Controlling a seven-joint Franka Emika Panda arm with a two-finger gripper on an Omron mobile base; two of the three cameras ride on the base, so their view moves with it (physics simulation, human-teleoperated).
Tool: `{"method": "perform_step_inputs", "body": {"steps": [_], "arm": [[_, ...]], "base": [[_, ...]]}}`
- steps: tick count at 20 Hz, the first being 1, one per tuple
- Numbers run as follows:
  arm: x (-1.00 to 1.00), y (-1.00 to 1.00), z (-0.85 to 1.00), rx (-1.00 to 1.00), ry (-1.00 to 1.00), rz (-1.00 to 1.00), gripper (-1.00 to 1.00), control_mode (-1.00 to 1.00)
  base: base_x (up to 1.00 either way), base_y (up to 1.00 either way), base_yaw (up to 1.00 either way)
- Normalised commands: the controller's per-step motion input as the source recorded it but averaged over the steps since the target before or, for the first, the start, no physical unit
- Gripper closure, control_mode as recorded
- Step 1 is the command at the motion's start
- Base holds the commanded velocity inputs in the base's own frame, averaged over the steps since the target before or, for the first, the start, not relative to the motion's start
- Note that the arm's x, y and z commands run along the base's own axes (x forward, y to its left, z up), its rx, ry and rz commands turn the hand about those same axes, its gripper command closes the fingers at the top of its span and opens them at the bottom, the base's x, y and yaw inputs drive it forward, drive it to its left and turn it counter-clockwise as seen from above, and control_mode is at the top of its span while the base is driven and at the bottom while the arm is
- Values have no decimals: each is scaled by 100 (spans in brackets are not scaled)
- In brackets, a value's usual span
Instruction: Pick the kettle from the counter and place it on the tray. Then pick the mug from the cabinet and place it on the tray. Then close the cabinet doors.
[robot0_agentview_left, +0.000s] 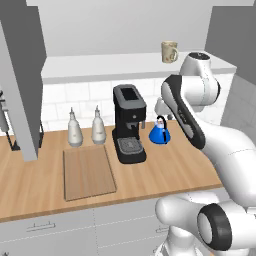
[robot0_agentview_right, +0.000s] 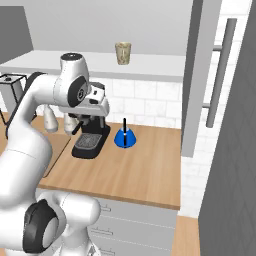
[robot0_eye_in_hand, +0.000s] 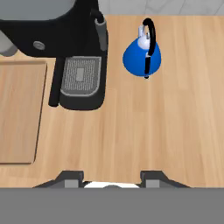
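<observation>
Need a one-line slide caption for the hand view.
Open gripper above counter, kettle ahead beside coffee machine.

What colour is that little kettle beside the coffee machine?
The kettle is bright blue with a black arched handle; the hand view shows it best.

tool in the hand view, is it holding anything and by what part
Nothing is held. The tool hangs above bare counter with nothing between its fingertips, and the kettle stands untouched farther ahead beside the coffee machine.

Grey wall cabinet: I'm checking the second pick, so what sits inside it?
On the grey wall cabinet's white shelf stands one beige ceramic mug, upright. Its open door hides the left part.
</observation>
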Motion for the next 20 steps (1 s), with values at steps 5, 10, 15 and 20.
{"method": "perform_step_inputs", "body": {"steps": [5,10,15,20], "arm": [[-18,-2,-11,-1,0,0,-100,-100],[-52,-20,-41,-1,-12,0,-100,-100],[-7,-48,-33,-1,-1,3,-100,-100],[42,-38,-19,4,-9,15,-100,-100]], "base": [[0,0,0],[0,0,0],[0,0,0],[0,0,0]]}}
